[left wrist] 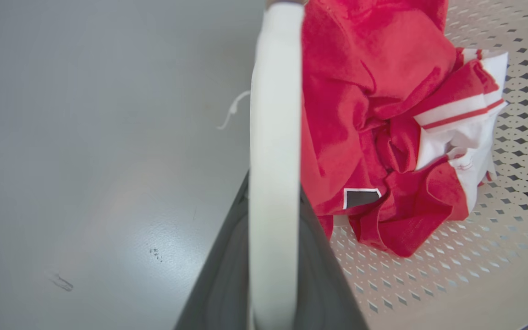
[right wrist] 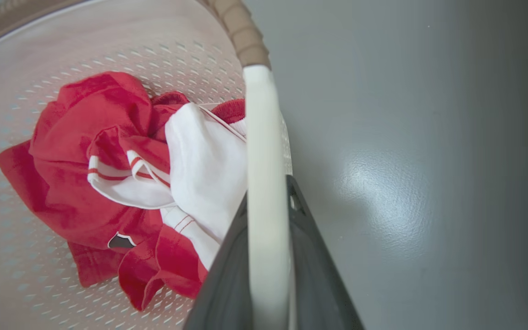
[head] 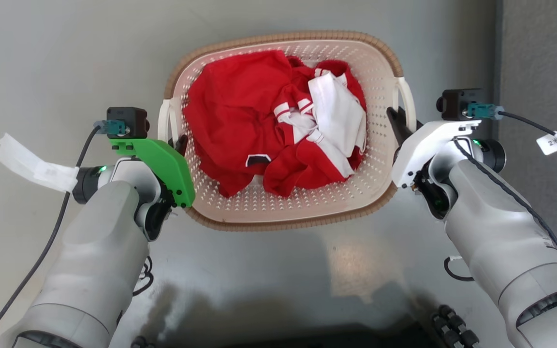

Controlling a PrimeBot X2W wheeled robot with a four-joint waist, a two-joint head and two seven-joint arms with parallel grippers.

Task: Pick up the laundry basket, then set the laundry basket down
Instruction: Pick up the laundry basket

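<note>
The laundry basket, cream perforated plastic with a brown woven-look rim, lies between my two arms and holds crumpled red and white clothes. My left gripper is at its left loop handle. In the left wrist view that white handle runs between the dark fingers, and the gripper is shut on it. My right gripper is shut on the right loop handle, which the right wrist view shows as a white handle pinched between dark fingers. Whether the basket touches the floor I cannot tell.
Smooth grey floor surrounds the basket. A darker vertical band runs along the right side. A white paper tag hangs from the left arm's cable and a small label from the right one. The robot's dark base lies at the bottom edge.
</note>
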